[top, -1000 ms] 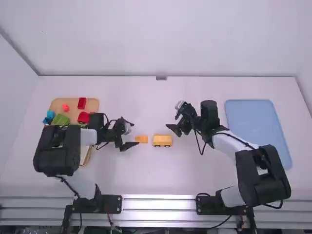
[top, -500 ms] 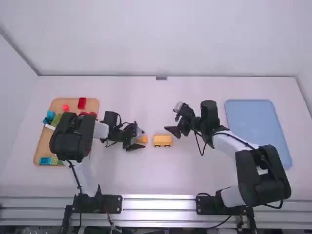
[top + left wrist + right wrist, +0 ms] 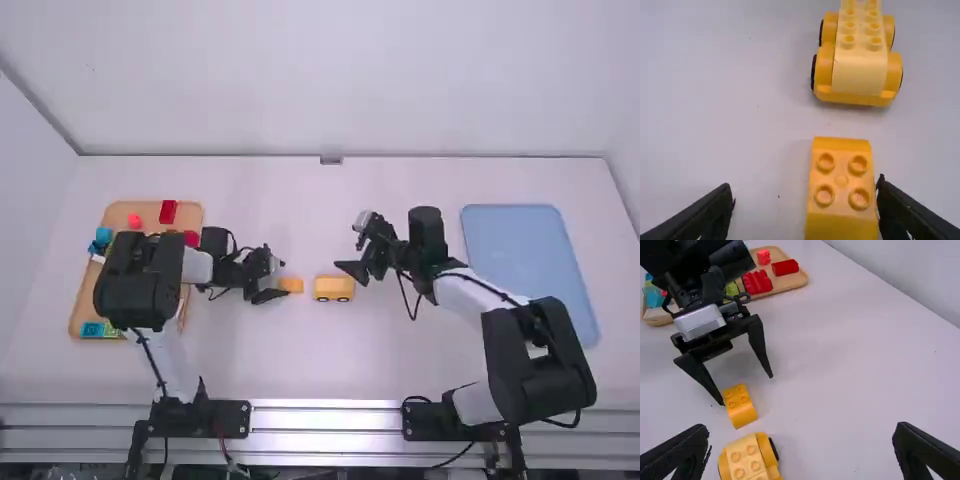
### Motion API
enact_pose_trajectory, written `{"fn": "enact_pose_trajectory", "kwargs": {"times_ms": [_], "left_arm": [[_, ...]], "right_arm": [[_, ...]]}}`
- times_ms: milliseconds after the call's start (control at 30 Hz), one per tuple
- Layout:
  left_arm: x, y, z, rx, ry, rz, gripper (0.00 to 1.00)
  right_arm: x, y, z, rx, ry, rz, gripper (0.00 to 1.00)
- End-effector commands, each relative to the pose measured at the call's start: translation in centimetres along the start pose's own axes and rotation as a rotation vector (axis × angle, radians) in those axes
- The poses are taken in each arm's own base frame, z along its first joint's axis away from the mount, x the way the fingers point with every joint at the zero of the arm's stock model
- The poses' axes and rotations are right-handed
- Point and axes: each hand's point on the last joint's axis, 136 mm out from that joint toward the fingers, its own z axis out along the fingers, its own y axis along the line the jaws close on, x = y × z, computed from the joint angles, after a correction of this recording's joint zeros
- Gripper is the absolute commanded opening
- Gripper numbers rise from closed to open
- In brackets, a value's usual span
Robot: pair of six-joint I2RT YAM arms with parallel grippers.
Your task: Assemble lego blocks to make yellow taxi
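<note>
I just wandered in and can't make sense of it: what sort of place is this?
Probably a robotics lab: a left arm and a right arm stand at a white table's edge, with a tray of toy bricks and a yellow wheeled toy set out before them.

Small block (image 3: 841, 180) orange-yellow. Wheeled block (image 3: 859, 70) yellow, top paler, black behind wheels. Table (image 3: 340, 365) white. Block-filled tray (image 3: 794, 282) tan. Other tray (image 3: 530, 260) plain blue.
</note>
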Motion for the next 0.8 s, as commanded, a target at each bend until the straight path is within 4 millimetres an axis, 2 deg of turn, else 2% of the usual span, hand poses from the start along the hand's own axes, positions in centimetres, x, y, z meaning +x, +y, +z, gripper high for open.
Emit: {"fn": "enact_pose_trajectory", "kwargs": {"times_ms": [0,167,267,367,400,600,667,700,767], "left_arm": [[-0.1,-1.5,0.8,0.041,-0.008,0.004,0.65],[0.3,-2.0,0.9,0.05,0.009,-0.008,0.57],[0.4,-2.1,1.0,0.052,0.016,-0.006,0.48],[0.5,-1.9,0.8,0.045,0.016,-0.011,0.45],[0.5,-1.8,0.7,0.043,0.017,-0.013,0.41],[1.1,-1.9,0.9,0.043,0.054,-0.02,0.42],[1.3,-1.9,0.8,0.038,0.069,-0.035,0.39],[1.4,-2.0,0.8,0.041,0.073,-0.039,0.33],[1.4,-2.2,0.8,0.044,0.068,-0.035,0.3]], "right_arm": [[0.1,0.2,-0.1,-0.008,-0.003,0.002,0.98],[0.2,0.2,-0.1,-0.008,-0.002,0.004,0.98],[0.2,0.3,-0.1,-0.01,0.0,0.007,0.98],[0.2,0.4,0.0,-0.013,0.002,0.011,0.98],[0.3,0.3,0.0,-0.012,0.002,0.012,0.98],[0.2,0.4,-0.1,-0.014,0.001,0.013,0.98],[0.2,0.4,0.0,-0.016,0.001,0.012,0.98],[0.2,0.4,0.0,-0.015,0.001,0.013,0.98],[0.2,0.3,-0.1,-0.014,0.001,0.012,0.98]]}}
